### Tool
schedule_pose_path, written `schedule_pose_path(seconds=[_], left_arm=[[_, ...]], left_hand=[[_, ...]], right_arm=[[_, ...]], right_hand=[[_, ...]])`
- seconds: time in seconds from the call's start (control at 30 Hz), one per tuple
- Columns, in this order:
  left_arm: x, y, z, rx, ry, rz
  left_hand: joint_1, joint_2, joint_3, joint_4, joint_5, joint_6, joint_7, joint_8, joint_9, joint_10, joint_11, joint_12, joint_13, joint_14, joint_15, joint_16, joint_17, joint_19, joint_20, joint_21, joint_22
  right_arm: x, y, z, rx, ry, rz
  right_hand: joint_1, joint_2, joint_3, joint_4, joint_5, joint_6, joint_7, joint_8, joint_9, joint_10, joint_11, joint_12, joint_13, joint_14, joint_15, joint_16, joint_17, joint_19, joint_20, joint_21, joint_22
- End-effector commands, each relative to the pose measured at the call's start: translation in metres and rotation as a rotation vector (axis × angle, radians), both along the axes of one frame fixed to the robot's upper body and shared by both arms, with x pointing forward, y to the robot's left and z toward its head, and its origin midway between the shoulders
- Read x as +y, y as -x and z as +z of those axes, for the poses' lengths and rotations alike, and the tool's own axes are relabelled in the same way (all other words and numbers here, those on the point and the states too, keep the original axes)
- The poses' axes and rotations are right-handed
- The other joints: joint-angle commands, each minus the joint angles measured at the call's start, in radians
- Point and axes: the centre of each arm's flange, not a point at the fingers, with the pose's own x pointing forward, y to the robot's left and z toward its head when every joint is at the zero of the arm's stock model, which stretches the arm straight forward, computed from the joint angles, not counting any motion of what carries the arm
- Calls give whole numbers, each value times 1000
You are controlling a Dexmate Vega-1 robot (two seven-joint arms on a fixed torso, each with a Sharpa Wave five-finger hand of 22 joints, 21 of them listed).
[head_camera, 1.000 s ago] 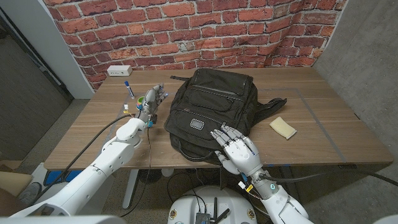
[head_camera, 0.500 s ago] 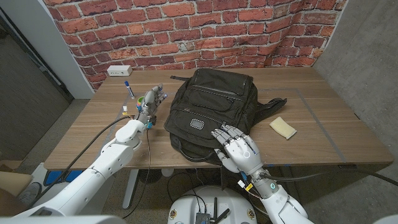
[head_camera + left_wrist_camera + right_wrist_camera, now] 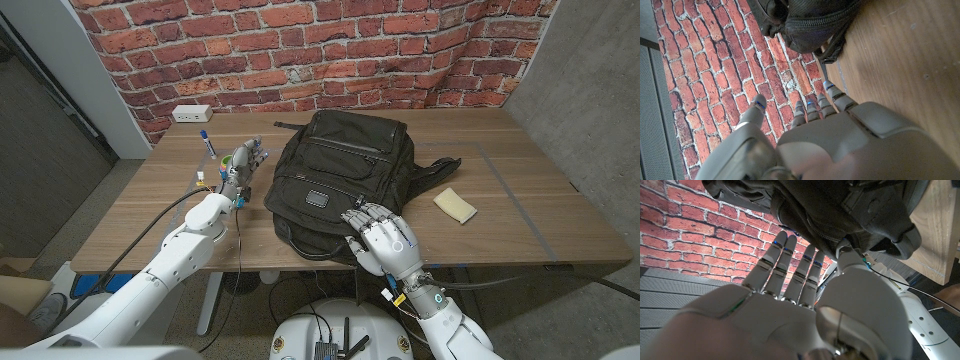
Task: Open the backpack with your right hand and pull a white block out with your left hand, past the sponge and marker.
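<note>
The left hand [image 3: 243, 163] waits beside the black backpack [image 3: 340, 175] — fingers apart, holding nothing. The backpack lies mid-table. The right hand [image 3: 378, 233] sits on its near edge, fingers apart, gripping nothing.

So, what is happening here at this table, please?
A two-armed robot is starting to open a black backpack that lies closed on a wooden table. Its right hand is over the near edge of the bag with fingers curling down onto it, though a firm grip cannot be confirmed. Its left hand waits beside the bag, fingers apart, holding nothing. A sponge lies on the table on the bag's other side, and a marker lies beyond the left hand.
</note>
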Motion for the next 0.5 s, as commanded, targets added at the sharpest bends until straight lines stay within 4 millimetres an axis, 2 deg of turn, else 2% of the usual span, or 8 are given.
schedule_pose_path(seconds=[0.03,0.17,0.3,0.37,0.5], left_arm=[[0,3,0,-1,0,4],[1,5,0,-2,1,7],[1,6,0,-2,2,11],[2,7,-1,-2,5,13],[3,9,-1,-3,7,18]], left_hand=[[3,24,8,-3,1,12,0,5,5,5,-2,4,4,7,0,1,3,7,-46,8,5],[3,24,8,-3,1,13,0,5,5,4,-1,3,4,7,0,1,3,7,-45,8,5],[3,24,9,-3,0,13,0,5,5,4,-1,3,4,7,0,1,3,7,-45,8,5],[3,24,9,-3,0,13,0,5,5,4,-2,3,4,7,-1,1,3,7,-46,8,5],[3,24,10,-3,0,14,0,5,5,4,-2,3,4,7,0,1,3,7,-45,8,5]], right_arm=[[1,1,4,-4,-24,3],[1,0,6,-8,-25,7],[1,-1,9,-15,-32,16],[1,-1,11,-20,-36,20],[0,-2,14,-23,-48,30]], right_hand=[[3,21,16,2,8,28,-2,5,0,38,-1,12,2,38,-163,12,1,18,-117,10,2],[-3,25,17,2,7,62,-3,10,0,61,-6,13,2,70,-160,17,1,28,-123,14,2],[0,46,29,2,7,100,-3,15,-1,101,-18,19,2,108,-167,22,1,43,-134,21,3],[-1,52,35,0,7,125,-6,18,-1,123,-11,21,2,129,-169,21,0,51,-137,25,4],[0,63,43,-1,5,156,-10,21,-2,149,-21,22,2,159,-171,24,1,64,-141,31,5]])
